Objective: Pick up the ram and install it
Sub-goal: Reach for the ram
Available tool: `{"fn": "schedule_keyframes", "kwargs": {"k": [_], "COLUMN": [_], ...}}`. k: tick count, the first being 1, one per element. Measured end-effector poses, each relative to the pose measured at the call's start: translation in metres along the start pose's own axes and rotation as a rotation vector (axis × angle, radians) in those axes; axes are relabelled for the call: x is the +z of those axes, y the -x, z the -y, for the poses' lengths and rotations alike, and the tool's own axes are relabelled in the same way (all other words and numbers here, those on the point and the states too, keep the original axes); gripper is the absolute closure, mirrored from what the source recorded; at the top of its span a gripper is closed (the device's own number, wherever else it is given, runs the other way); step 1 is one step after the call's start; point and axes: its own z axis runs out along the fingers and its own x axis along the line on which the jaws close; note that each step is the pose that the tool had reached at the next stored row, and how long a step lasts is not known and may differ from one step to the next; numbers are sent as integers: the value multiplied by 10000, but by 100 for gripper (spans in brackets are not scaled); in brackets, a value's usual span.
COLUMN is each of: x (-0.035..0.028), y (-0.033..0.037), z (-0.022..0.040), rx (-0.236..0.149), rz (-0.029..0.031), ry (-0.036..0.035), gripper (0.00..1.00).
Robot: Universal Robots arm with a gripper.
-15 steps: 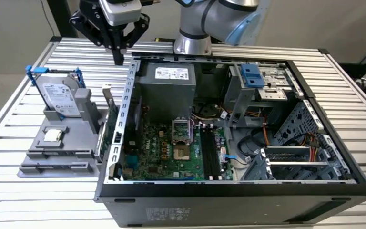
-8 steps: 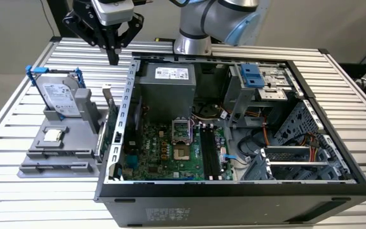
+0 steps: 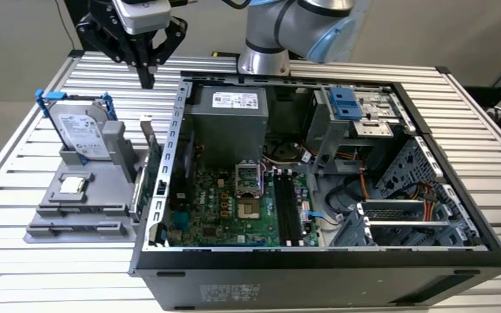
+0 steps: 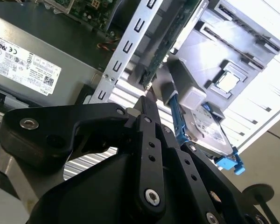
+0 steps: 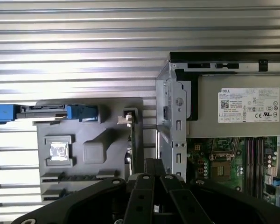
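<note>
Gripper: you have the gripper [image 3: 147, 80] hanging over the far part of the slatted table [image 3: 59, 274], on the exterior view's left, with its fingers pressed together and holding nothing.
Ram: your ram [image 3: 147, 160] stands on edge below the gripper and apart from it. It sits in the grey holder [image 3: 76, 218], just beside the open computer case [image 3: 320, 264]; the first wrist view shows it edge-on [image 5: 131, 144].
Holder: it also carries a blue-framed hard drive [image 3: 83, 134] and a small square chip [image 3: 73, 185].

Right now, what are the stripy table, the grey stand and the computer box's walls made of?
The table looks like bare metal, probably aluminium: pale ribbed slats with a dull shine. The grey stand seems matte plastic, moulded with soft edges and no glare. The computer box's walls look like thin sheet steel, silvery with punched slots.
</note>
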Motion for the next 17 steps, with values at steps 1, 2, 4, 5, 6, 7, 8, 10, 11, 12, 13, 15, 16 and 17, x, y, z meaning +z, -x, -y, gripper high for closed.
{"fn": "schedule_keyframes", "kwargs": {"k": [1, 2, 4, 5, 6, 7, 8, 10, 11, 12, 13, 15, 16, 17], "x": [0, -1, -1, -2, -2, -2, -3, -3, -4, -4, -4, -5, -6, -6], "y": [-16, -30, -61, -75, -90, -104, -120, -149, -164, -179, -195, -226, -243, -260], "z": [1, 1, 2, 3, 3, 4, 4, 5, 6, 6, 7, 8, 9, 9], "rx": [-9, -16, -32, -40, -48, -58, -70, -100, -115, -132, -146, -177, -194, -212], "rz": [0, -1, -1, -2, -2, -3, -3, -4, -5, -6, -6, -7, -7, -8], "ry": [0, 0, 1, 0, 1, 1, 1, 2, 3, 3, 3, 4, 4, 5], "gripper": [100, 100, 100, 100, 100, 100, 100, 100, 100, 100, 100, 100, 100, 100]}}
